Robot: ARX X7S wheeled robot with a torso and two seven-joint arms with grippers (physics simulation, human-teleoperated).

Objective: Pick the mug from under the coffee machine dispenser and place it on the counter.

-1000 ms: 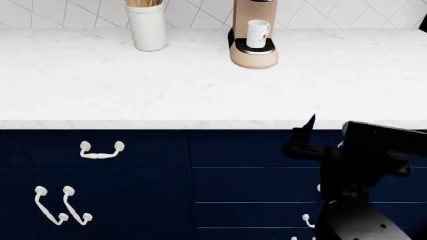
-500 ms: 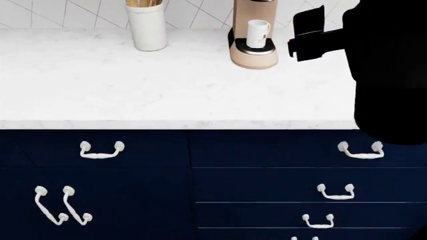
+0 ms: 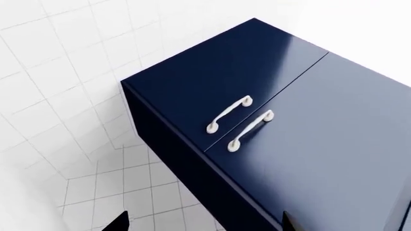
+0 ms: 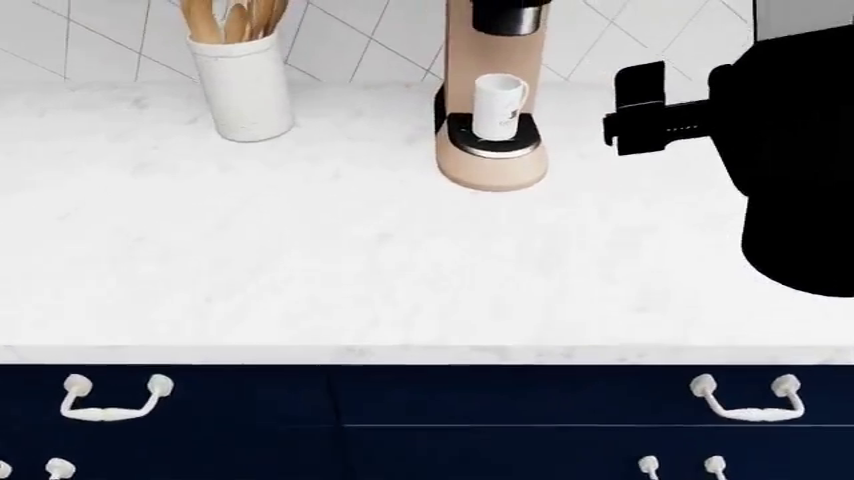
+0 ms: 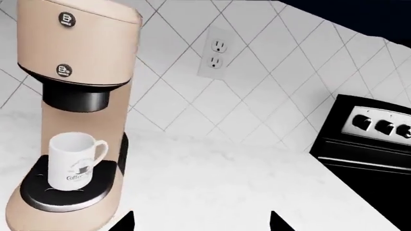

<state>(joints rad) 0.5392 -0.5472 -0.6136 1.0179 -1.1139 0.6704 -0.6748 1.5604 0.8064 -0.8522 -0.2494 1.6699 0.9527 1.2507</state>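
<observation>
The small white mug stands on the black drip tray of the beige coffee machine dispenser, under its black spout head. In the right wrist view the mug shows a dark logo, with its handle turned toward my gripper. My right gripper hovers over the white marble counter, to the right of the machine and apart from it. Its fingertips stand wide apart around nothing, so my right gripper is open. My left gripper is open too, down by a navy cabinet.
A white speckled crock with wooden utensils stands at the back left of the counter. A wall outlet is behind the machine, and a black stove borders the counter's far side. Navy drawers with white handles lie below the counter edge.
My right arm rose from below the counter edge to a spot beside the coffee machine. The head view then shifted, so the counter and machine now sit lower in the picture.
</observation>
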